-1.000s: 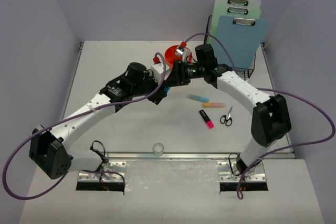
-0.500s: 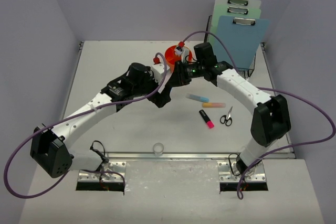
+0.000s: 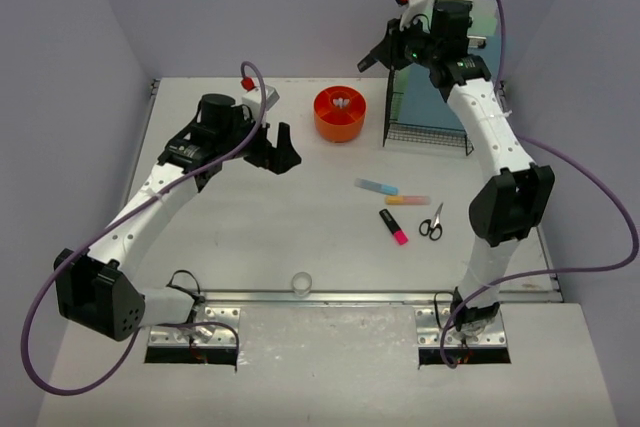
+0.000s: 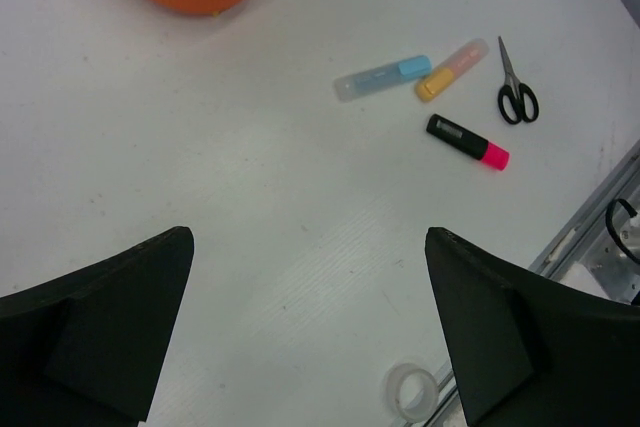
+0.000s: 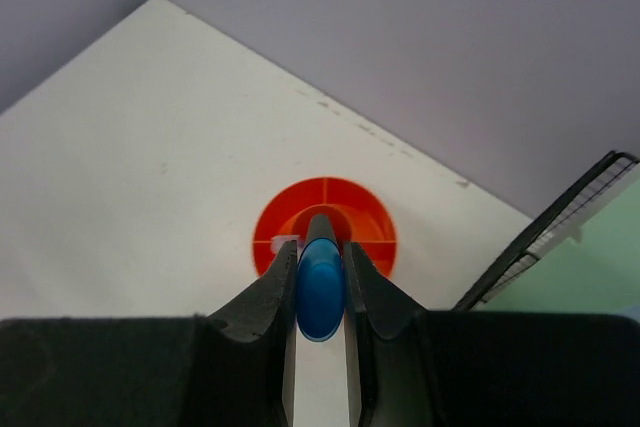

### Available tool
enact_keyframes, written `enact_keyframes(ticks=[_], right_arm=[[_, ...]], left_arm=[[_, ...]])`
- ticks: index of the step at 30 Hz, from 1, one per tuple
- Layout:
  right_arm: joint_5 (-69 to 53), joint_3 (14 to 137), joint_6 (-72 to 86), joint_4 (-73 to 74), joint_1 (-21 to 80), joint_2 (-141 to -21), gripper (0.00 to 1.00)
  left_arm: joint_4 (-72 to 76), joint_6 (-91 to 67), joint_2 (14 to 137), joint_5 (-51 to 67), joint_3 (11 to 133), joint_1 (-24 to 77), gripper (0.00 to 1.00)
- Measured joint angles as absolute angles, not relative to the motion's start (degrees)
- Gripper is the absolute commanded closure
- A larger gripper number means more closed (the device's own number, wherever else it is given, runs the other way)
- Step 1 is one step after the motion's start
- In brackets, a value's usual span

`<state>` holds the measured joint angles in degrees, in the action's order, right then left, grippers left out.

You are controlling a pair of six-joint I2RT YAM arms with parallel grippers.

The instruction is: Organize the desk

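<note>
My right gripper is raised high over the back of the desk, shut on a blue-ended marker. The right wrist view looks straight down past the marker onto the orange round holder. My left gripper hangs open and empty over the desk, left of the orange holder. Its fingers frame bare tabletop in the left wrist view. A blue highlighter, a yellow one, a pink-and-black one and scissors lie right of centre.
A black wire rack with clipboards stands at the back right, partly behind the right arm. A clear tape roll sits by the front metal rail. Lavender walls enclose the desk.
The two grippers met beside the orange holder. The left one opened and pulled back to the left. The right one closed on the marker and rose up toward the back.
</note>
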<state>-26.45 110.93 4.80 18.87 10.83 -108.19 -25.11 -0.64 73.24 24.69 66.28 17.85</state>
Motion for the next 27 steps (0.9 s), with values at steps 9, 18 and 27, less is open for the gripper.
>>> enact_keyframes(ticks=[9,18,27], right_arm=[[-18.79,111.07,0.03,9.03,11.96,-118.83,1.0],[-17.76,112.71,0.74,2.87,11.99,-126.9,1.0],[-18.57,112.97,2.35,1.54,12.63,-129.21,1.0]], left_arm=[[-25.26,-2.24,74.19,27.18,66.28,18.06,0.0],[-25.19,-3.05,74.28,27.68,66.19,18.04,0.0],[-25.08,-3.03,74.32,27.64,66.19,18.04,0.0]])
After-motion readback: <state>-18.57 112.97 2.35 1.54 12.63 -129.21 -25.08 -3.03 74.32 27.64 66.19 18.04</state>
